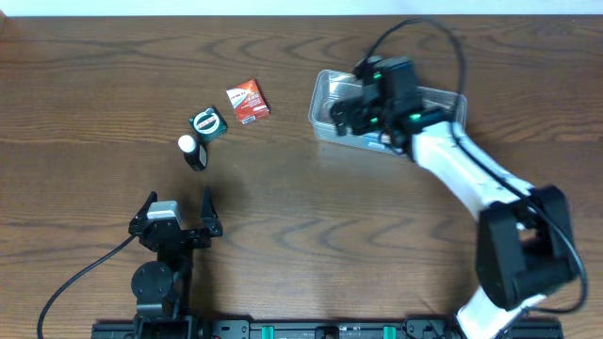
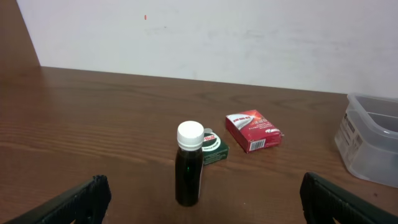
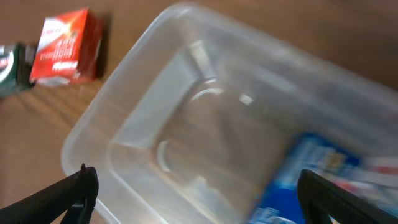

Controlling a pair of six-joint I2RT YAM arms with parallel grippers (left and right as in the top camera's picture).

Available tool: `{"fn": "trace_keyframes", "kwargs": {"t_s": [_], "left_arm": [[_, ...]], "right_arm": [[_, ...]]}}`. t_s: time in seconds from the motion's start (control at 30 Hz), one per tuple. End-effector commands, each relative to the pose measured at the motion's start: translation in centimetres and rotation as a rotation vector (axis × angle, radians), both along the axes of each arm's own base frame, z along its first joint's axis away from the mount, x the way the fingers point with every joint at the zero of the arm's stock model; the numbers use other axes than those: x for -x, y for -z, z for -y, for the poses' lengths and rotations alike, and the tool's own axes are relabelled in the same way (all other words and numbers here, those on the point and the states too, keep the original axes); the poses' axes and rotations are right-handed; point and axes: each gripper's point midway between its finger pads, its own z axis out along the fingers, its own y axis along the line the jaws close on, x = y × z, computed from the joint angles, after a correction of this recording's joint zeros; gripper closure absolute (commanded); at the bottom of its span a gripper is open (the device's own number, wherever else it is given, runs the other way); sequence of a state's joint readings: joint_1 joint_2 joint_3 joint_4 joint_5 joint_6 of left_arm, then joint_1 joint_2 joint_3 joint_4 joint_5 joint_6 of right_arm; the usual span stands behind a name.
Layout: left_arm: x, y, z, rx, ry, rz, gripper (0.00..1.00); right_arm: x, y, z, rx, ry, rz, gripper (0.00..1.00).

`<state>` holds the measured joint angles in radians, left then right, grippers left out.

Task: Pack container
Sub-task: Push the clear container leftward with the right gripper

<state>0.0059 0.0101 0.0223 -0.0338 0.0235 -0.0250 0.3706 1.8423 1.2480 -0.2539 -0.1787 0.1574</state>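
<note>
The clear plastic container (image 1: 326, 94) sits at the back right of the table; it also shows in the right wrist view (image 3: 130, 93) and at the edge of the left wrist view (image 2: 367, 143). A blue and white packet (image 3: 311, 180) lies inside it. My right gripper (image 3: 196, 199) hovers open and empty above the container. A dark bottle with a white cap (image 1: 192, 151) (image 2: 189, 165), a green packet (image 1: 207, 123) (image 2: 212, 148) and a red packet (image 1: 248, 101) (image 2: 253, 130) (image 3: 65, 46) rest on the table left of the container. My left gripper (image 1: 177, 212) (image 2: 199, 202) is open and empty, just in front of the bottle.
The wooden table (image 1: 301, 217) carries everything. The right arm (image 1: 462, 169) stretches from the front right corner to the container, with a black cable arching above it. A white wall (image 2: 217, 37) stands behind the table.
</note>
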Motion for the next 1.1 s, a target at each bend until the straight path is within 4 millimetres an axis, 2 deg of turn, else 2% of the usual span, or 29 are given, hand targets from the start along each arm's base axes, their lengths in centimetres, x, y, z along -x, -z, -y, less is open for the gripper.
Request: {"fn": "trace_keyframes", "kwargs": {"t_s": [0.0,0.23,0.67,0.83,1.07], "left_arm": [[0.1,1.7,-0.3,-0.01,-0.013,-0.05,0.02],[0.1,1.7,-0.3,-0.01,-0.013,-0.05,0.02],[0.1,1.7,-0.3,-0.01,-0.013,-0.05,0.02],[0.1,1.7,-0.3,-0.01,-0.013,-0.05,0.02],[0.1,1.7,-0.3,-0.01,-0.013,-0.05,0.02]], "right_arm": [[0.0,0.8,-0.6,-0.005,0.031,-0.016,0.01],[0.2,1.1,-0.4,-0.001,0.033,-0.031,0.01],[2.5,2.5,-0.4,0.014,0.005,-0.138,0.01],[2.5,2.5,-0.4,0.014,0.005,-0.14,0.01],[3.2,1.6,-2.2,-0.062,-0.082,-0.155,0.01]]}}
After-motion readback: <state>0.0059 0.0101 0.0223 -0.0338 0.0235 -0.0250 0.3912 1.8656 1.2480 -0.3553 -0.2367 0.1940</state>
